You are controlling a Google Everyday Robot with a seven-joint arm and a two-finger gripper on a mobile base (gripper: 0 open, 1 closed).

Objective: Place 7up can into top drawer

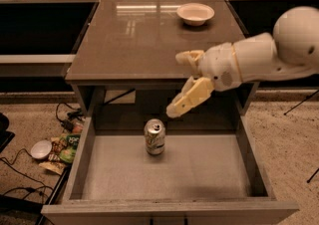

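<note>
The 7up can stands upright on the flat grey bottom of the open top drawer, near its back left. My gripper is open and empty. It hangs above the drawer at the level of the cabinet top's front edge, up and to the right of the can, and does not touch it.
A shallow white bowl sits at the back right of the brown cabinet top. Snack bags, a small bowl and cables lie on the carpet left of the drawer. My arm comes in from the right.
</note>
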